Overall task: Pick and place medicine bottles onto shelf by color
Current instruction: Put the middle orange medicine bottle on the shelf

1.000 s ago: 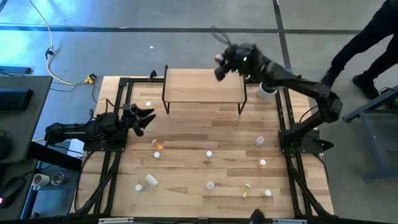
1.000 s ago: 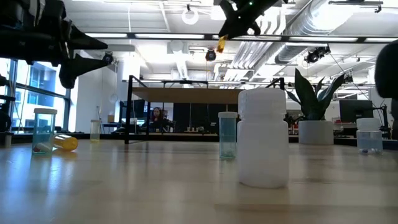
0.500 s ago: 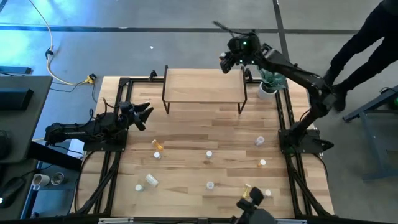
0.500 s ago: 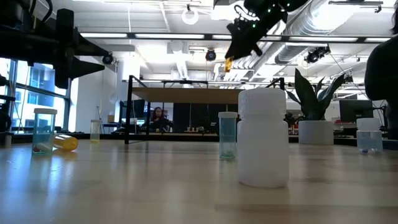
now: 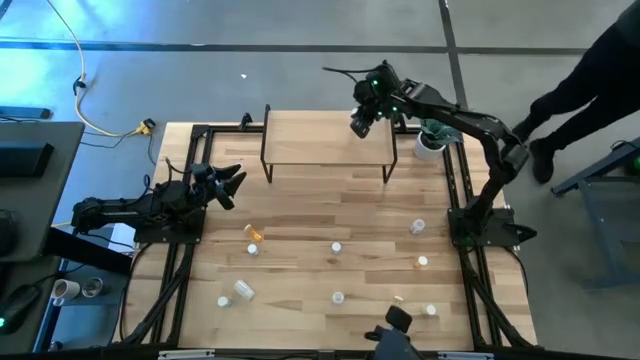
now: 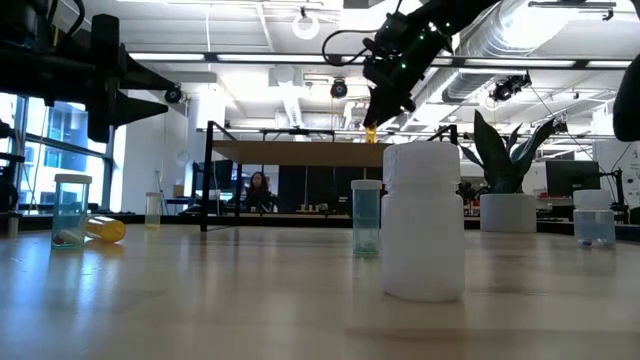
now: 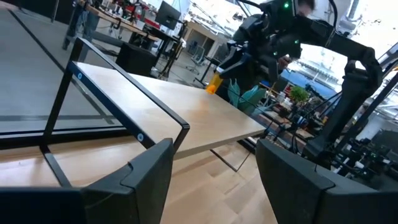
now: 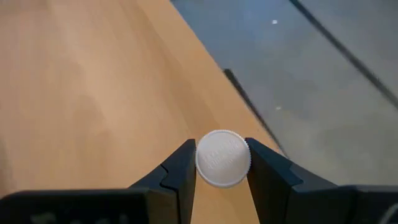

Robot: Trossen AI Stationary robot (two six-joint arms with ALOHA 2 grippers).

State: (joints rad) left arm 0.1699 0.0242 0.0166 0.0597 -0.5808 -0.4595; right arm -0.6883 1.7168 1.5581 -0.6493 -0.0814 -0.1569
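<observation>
A bottle (image 8: 223,158) sits clamped in the right gripper (image 5: 360,120) above the shelf (image 5: 300,140); the left gripper (image 5: 225,185) hangs spread, empty.

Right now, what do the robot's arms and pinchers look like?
Both arms are dark and jointed. The right arm has a thin black cable looping near its wrist and a small green light. Each tool, left tool and right tool, ends in two chunky dark fingers.

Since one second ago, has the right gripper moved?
Yes. In the low view the right gripper, shut on an orange bottle, has come down toward the shelf; earlier it was high above the board.
</observation>
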